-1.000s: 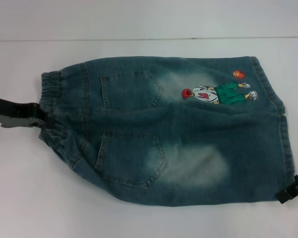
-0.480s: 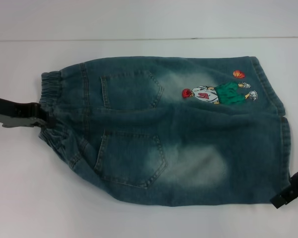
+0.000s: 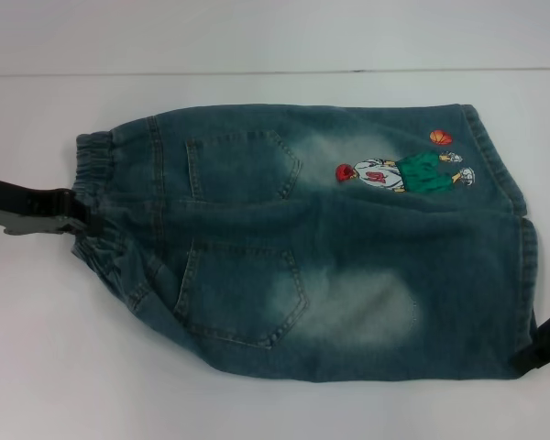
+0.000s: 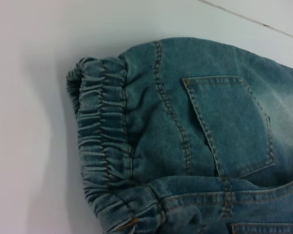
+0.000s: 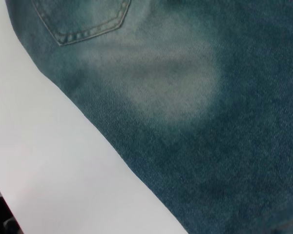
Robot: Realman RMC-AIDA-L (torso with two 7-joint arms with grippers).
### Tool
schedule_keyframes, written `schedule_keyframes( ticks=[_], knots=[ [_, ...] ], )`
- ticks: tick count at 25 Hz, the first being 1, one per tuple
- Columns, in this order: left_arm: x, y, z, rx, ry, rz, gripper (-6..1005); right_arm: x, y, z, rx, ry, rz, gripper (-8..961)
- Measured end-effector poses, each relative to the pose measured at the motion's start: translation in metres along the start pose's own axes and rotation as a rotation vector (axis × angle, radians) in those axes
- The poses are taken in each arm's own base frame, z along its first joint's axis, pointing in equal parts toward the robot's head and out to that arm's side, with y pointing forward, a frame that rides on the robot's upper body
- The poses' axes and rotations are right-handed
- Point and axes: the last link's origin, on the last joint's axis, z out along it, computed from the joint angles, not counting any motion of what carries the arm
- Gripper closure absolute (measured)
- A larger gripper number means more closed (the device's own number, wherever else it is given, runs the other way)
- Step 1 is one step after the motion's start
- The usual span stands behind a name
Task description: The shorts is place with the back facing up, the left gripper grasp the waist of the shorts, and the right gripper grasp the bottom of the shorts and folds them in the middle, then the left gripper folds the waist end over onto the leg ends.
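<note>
The blue denim shorts (image 3: 348, 257) lie flat, back up, with two patch pockets and a cartoon embroidery (image 3: 403, 172) showing. The gathered waist of the shorts (image 3: 96, 183) points left and the bottom of the shorts (image 3: 528, 266), with the leg ends, points right. My left gripper (image 3: 81, 220) pinches the middle of the waistband, which puckers there. The left wrist view shows the waist (image 4: 102, 146) close up. My right gripper (image 3: 543, 350) sits against the near corner of the hem, its tip partly hidden by denim. The right wrist view shows denim and bare white table.
The shorts rest on a white table (image 3: 55, 367). Its far edge (image 3: 257, 71) runs across the back. Bare white surface (image 5: 49, 146) lies along the near side of the shorts.
My right gripper has shifted at the near hem corner, and the denim now reaches down over its tip. The left gripper and waistband have stayed put.
</note>
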Motion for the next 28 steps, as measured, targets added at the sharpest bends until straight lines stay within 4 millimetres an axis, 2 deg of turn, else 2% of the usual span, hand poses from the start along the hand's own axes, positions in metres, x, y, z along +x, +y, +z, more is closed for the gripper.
schedule_keyframes(
  ticks=[7,14,22,28],
  knots=[
    [-0.001,0.000,0.000,-0.005,0.005,-0.005,947,-0.001,-0.001,-0.002,0.006,-0.008,-0.022,845],
    [-0.008,-0.004,-0.002,-0.049,0.032,-0.032,947,0.001,-0.005,-0.004,0.016,-0.057,-0.037,903],
    [-0.029,-0.016,-0.012,-0.135,0.159,-0.089,947,-0.012,-0.033,-0.027,0.142,-0.442,-0.023,901],
    [-0.033,-0.025,-0.024,-0.165,0.300,-0.110,947,-0.029,-0.038,-0.029,0.209,-0.640,-0.107,915]
  ],
)
